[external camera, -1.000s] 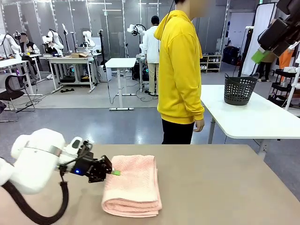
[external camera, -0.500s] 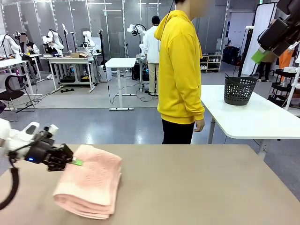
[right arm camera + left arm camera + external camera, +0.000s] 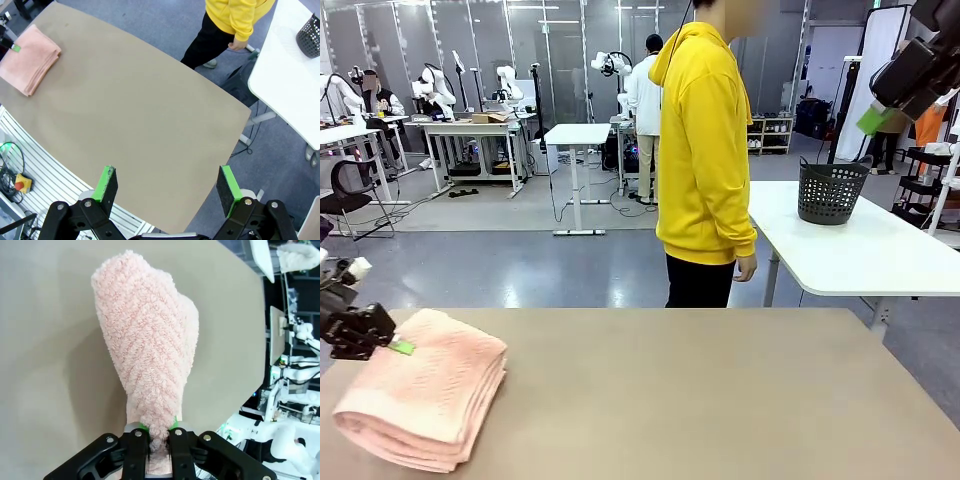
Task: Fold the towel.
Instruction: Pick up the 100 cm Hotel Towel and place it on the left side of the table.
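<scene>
Towel [image 3: 425, 400] dragged further left, left gripper [image 3: 392, 345] still clamping edge.

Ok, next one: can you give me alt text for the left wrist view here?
The left hand pinches one edge of a folded pink towel, its fingers closed on the cloth at the bottom of the picture. The towel stretches away from the hand across a bare tan table.
</scene>
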Motion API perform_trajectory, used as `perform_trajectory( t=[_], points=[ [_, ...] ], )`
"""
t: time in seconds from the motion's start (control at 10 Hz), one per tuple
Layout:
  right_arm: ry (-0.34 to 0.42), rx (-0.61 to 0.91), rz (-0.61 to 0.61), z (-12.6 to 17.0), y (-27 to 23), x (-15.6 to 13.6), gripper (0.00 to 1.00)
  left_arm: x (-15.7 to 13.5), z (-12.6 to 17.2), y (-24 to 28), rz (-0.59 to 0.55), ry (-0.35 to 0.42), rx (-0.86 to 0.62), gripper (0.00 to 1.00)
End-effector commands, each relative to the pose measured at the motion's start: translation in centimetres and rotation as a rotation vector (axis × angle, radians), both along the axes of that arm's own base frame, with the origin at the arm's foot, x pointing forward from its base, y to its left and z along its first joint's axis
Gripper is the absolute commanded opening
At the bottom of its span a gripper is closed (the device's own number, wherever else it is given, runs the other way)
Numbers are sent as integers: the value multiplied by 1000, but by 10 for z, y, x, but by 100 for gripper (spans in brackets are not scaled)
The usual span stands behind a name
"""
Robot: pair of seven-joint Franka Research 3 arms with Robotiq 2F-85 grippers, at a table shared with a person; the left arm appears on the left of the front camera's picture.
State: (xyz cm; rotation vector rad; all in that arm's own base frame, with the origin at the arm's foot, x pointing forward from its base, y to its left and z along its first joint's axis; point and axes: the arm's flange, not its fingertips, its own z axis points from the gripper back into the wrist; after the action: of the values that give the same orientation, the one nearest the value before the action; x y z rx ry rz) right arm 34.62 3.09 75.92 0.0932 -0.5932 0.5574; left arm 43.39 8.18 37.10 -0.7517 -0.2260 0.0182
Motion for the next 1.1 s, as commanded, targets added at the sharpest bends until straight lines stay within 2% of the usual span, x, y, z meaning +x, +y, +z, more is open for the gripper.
perform_trajectory(
  t=[0.0,0.4,0.5,0.8,0.9,1.0],
  points=[
    [6,-7,-1,1,0,0,100,9,-2,26,9,15,20,0],
    [6,-7,-1,1,0,0,100,14,-28,56,16,53,91,0],
    [6,-7,-1,1,0,0,100,14,-28,58,13,64,109,30],
    [6,-7,-1,1,0,0,100,12,-16,58,21,78,210,84],
    [6,-7,-1,1,0,0,100,10,-11,58,28,88,252,100],
    [6,-7,-1,1,0,0,100,8,-6,57,30,83,263,100]
  ],
)
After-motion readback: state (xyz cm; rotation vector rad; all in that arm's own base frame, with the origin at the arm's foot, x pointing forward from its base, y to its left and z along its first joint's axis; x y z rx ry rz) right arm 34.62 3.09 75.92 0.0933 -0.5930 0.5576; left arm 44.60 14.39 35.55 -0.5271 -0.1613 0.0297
